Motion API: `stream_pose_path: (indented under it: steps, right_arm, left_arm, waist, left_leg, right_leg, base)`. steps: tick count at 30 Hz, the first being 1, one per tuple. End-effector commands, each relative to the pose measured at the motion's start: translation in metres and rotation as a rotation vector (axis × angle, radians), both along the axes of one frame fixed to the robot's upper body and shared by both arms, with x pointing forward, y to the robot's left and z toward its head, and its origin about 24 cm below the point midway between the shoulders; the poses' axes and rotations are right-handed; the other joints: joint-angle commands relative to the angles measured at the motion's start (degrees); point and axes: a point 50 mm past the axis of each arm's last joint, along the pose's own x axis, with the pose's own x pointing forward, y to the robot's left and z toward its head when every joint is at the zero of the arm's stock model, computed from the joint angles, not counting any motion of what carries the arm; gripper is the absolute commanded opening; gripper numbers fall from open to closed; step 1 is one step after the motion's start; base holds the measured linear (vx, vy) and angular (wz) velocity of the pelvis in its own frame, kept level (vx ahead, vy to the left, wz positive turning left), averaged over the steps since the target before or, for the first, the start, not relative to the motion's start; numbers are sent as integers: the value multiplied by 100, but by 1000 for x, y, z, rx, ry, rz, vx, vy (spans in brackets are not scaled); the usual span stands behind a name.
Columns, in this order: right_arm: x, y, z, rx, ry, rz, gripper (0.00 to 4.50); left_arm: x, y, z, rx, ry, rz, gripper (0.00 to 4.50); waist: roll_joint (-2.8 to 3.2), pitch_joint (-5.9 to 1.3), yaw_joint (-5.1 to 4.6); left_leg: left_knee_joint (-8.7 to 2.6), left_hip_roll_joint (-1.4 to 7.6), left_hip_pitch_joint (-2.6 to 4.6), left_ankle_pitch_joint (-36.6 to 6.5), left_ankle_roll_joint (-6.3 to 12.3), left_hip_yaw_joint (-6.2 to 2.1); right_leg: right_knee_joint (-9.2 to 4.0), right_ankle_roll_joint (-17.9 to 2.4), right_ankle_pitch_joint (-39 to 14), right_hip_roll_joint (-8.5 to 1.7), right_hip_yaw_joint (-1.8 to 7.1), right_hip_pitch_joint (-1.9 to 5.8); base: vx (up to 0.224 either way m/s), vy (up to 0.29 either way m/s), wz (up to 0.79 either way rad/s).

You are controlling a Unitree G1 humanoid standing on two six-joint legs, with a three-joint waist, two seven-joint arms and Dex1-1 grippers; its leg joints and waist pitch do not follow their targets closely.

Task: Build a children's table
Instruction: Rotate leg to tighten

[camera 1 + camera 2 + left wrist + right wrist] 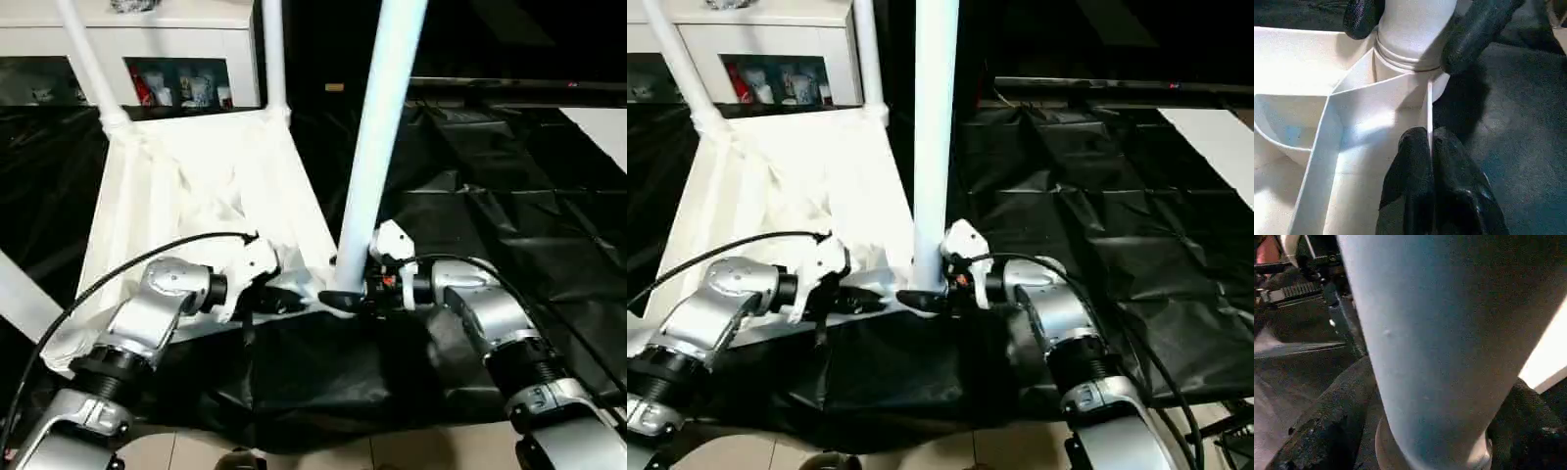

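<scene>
— Two grippers at the near corner: what does each have?
— Left gripper (pixel 1431 161) pinches the upturned tabletop's (pixel 196 186) thin rim, fingers nearly together. Right gripper (pixel 345 297) stands wide, fingers (pixel 1474 34) flanking the upright leg (pixel 377 137) just above its corner socket.
— Where's the tabletop?
— On black sheeting (pixel 509 225).

Head downward; wrists close on leg (pixel 377 147)
</scene>
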Motion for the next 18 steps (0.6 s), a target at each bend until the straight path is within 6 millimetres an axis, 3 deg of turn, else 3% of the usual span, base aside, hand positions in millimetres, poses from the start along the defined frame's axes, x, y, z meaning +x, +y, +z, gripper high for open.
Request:
stream_pose_path:
  steps: [1, 9, 13, 18]
  right_arm:
    - [-3, 7, 3, 5, 4, 59, 310]
    - [-6, 8, 2, 15, 21, 73, 239]
    - [-6, 12, -3, 27, 36, 22, 234]
    - [9, 27, -19, -2, 27, -313, 218]
  left_arm:
    - [-1, -13, 14, -62, -52, -78, 0]
    - [-2, -13, 12, -60, -45, -72, 0]
    - [9, -19, 14, -84, -80, 24, 0]
    - [28, -41, 19, -112, -134, 197, 0]
  waist:
    - [-29, -400, -14]
    - [-19, -406, -15]
    - [-18, -402, -5]
    - [-43, -374, -58]
  left_leg:
    - [-373, 252, 125, -1068, 283, -50]
    - [-372, 247, 121, -1032, 261, -53]
    - [-375, 250, 130, -1042, 250, -53]
    - [-389, 216, 151, -1281, 47, -68]
  right_leg:
    - [-460, -1251, -1022, -484, 299, 265]
    - [-453, -1216, -1000, -473, 298, 266]
    - [-462, -1210, -1018, -474, 299, 259]
    - [-549, -1017, -1788, -509, 303, 242]
  base:
    - [0, 0, 0]
    - [0, 0, 0]
    - [0, 0, 0]
    - [0, 0, 0]
